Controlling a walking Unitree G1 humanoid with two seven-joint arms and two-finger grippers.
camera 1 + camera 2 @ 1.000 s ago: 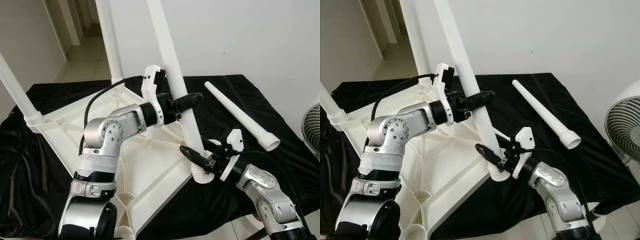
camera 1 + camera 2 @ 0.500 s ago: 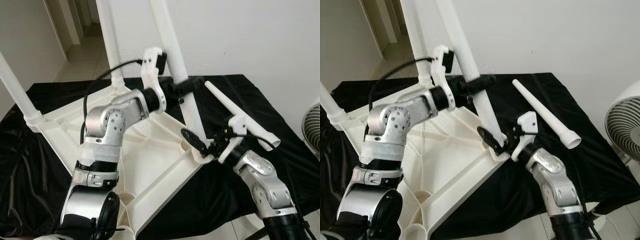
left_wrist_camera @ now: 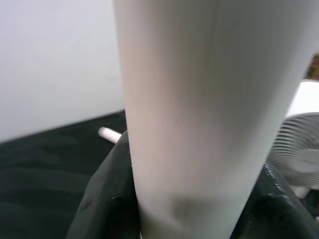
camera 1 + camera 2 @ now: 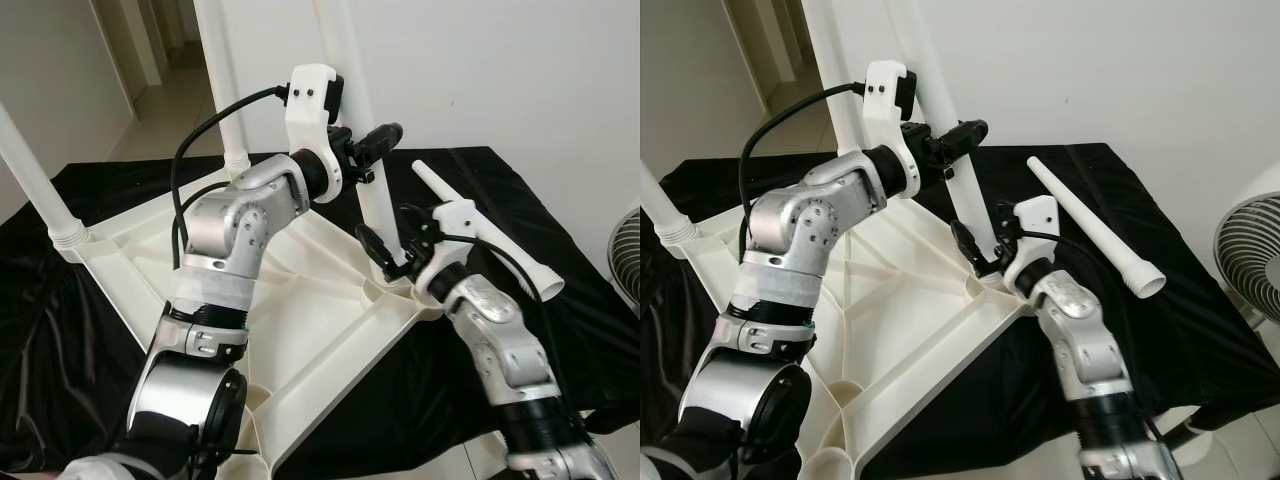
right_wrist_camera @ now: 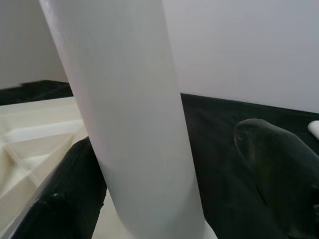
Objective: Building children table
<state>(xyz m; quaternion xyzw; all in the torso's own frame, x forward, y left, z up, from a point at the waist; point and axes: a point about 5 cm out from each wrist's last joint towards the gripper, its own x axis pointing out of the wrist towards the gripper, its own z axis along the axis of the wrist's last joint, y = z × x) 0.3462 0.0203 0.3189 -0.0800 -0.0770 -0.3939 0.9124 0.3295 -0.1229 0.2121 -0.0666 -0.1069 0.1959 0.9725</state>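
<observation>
Black-draped counter (image 4: pixel 90 330) bearing upturned white tabletop (image 4: pixel 310 330). Left gripper (image 4: pixel 372 150) pinching upright leg (image 4: pixel 375 205) high; right gripper (image 4: pixel 385 255) spread around its base. Loose leg (image 4: pixel 490 235) lying beside.

Home room, doorway (image 4: pixel 150 60), tiled hallway, fan (image 4: pixel 1248 250)

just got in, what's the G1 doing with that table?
It is fitting a white leg into a corner of the upturned white tabletop. The left gripper clasps the leg higher up; the right gripper is around its base at the socket. Two legs already stand. One spare leg lies on the black cloth.
</observation>
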